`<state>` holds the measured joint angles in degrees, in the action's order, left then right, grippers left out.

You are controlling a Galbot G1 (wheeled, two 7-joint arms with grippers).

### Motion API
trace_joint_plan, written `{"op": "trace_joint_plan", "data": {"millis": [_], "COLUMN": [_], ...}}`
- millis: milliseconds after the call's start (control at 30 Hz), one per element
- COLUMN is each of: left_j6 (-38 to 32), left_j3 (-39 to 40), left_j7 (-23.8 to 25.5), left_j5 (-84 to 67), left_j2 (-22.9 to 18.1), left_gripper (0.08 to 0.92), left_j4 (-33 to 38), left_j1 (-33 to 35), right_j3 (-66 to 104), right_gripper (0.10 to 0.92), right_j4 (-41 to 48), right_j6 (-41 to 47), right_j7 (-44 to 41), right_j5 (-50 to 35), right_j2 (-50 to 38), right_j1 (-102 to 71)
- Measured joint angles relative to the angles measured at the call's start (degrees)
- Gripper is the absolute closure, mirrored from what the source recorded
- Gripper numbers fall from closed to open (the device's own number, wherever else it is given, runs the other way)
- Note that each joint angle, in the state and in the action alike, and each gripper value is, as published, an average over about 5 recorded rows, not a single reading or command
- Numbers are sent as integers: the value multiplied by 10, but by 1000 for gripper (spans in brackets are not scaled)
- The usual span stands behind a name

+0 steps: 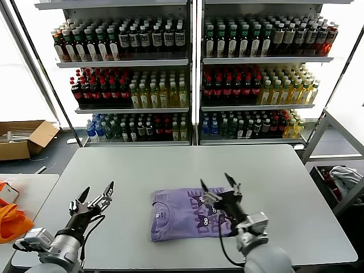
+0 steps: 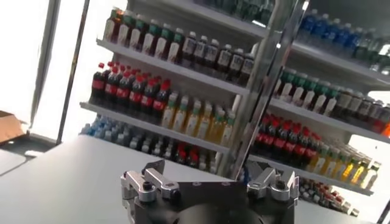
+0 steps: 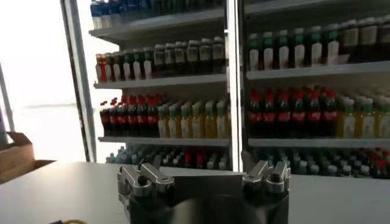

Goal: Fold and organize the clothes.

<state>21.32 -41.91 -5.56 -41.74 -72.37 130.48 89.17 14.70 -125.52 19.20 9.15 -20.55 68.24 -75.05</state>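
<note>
Your right gripper [image 1: 217,183] jaws wide, empty, raised over folded lavender T-shirt [image 1: 181,214]; shirt lies on grey table [image 1: 142,170] beneath them. Your left gripper [image 1: 98,194] jaws wide, empty; shirt well off to their right.

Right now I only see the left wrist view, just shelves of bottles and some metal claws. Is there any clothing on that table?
Observer: Yes. A lavender T-shirt lies folded into a rectangle on the grey table, its dark print facing up.
Operator: Is a claw holding it?
Observer: No. The right gripper hangs over the shirt's right part with its jaws open and nothing between them.
Operator: And the claws I see?
Observer: That is the left gripper, open too, over bare table to the left of the shirt and apart from it.
</note>
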Motion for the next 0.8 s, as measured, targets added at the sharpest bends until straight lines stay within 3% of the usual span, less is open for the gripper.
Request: {"op": "trace_joint_plan", "data": {"millis": [367,800], "left_j6": [1,-34], "left_j3": [-64,-132], "left_j7": [96,227], "left_j5": [29,102], "left_j2": [-15,-34], "left_gripper": [177,177], "left_j4": [20,11], "left_j1": [-9,-7], "right_j3": [159,277], "right_gripper": [203,203], "right_j4": [-21,16], "right_j6": [-79,-158], "right_j7": [-83,-195], "right_j5": [-13,-1], "right_j2": [21,58], "right_j1": [-111,-141]}}
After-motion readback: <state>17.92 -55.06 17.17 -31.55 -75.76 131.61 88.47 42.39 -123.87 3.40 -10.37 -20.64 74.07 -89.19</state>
